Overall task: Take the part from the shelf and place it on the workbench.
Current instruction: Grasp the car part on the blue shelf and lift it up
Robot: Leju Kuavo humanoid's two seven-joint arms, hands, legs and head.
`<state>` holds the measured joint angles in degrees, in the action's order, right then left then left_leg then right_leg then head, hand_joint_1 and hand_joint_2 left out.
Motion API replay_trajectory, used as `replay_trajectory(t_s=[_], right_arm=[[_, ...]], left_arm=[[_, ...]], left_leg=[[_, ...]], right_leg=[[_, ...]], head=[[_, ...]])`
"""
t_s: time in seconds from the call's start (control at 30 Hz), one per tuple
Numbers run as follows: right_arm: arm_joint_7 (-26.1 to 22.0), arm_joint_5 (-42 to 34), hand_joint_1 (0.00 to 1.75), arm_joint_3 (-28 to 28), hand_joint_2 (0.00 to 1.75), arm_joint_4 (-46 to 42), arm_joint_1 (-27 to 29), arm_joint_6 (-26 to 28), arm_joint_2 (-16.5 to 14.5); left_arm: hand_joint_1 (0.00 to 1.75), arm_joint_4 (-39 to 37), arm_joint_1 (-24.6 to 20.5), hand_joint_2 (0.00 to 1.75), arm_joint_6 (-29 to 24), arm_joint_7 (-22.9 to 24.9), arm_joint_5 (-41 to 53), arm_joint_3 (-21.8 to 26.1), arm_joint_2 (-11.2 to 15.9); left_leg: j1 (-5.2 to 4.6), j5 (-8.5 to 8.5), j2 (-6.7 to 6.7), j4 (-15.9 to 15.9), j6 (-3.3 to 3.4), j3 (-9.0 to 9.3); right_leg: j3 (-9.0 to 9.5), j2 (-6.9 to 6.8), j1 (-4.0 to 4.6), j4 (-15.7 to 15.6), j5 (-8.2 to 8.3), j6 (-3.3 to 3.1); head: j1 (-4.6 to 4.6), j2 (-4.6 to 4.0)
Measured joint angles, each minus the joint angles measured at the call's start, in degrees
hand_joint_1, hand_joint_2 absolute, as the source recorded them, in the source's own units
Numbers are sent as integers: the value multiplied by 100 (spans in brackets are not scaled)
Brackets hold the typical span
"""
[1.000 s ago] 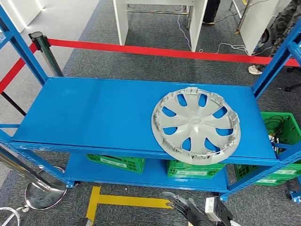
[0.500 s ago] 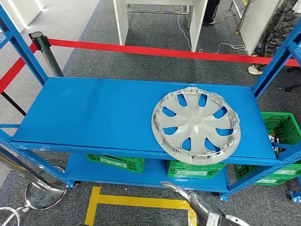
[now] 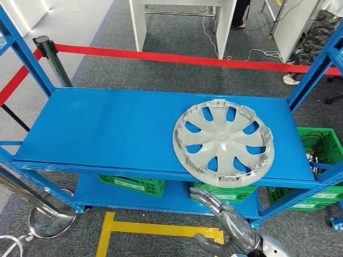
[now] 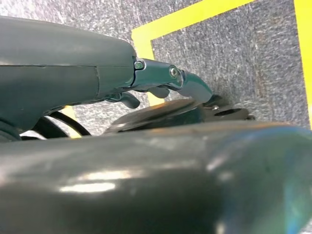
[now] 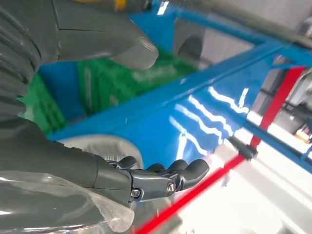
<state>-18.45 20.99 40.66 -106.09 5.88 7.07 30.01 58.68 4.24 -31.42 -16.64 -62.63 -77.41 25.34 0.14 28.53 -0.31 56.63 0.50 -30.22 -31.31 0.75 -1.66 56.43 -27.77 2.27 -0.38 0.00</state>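
Part: we see the grey wheel cover point(image 3: 223, 142) flat on the blue shelf point(image 3: 101, 128), overhanging its front edge
Right hand point(image 3: 226, 222): fingers spread, empty, below the cover
Left hand point(image 4: 110, 73): we cannot tell
Around: green crates point(image 3: 133, 185) beneath; red barrier tape point(image 3: 182, 58) behind

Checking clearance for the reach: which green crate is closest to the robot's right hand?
The middle green crate, under the hubcap; the right hand is just before it.

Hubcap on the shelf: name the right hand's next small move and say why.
Probably raise the right hand toward the hubcap's near rim, which overhangs the shelf edge. The hand is open and below the shelf, touching nothing.
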Motion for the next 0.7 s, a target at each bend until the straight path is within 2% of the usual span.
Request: replay_trajectory(t_s=[0.33, 0.7], right_arm=[[329, 1286, 0, 220, 175, 4, -395, 813, -33], [942, 2901, 0, 732, 175, 247, -1060, 1535, -199]], left_arm=[[0, 624, 292, 0, -280, 782, 961, 280, 252], [0, 1218, 543, 0, -557, 1639, 1944, 519, 490]], left_leg=[[0, -1, -3, 0, 0, 0], [1, -2, -11, 0, 1, -2]], right_leg=[[0, -2, 0, 1, 0, 0], [0, -8, 0, 2, 0, 0]], head=[[-1, 0], [-1, 0]])
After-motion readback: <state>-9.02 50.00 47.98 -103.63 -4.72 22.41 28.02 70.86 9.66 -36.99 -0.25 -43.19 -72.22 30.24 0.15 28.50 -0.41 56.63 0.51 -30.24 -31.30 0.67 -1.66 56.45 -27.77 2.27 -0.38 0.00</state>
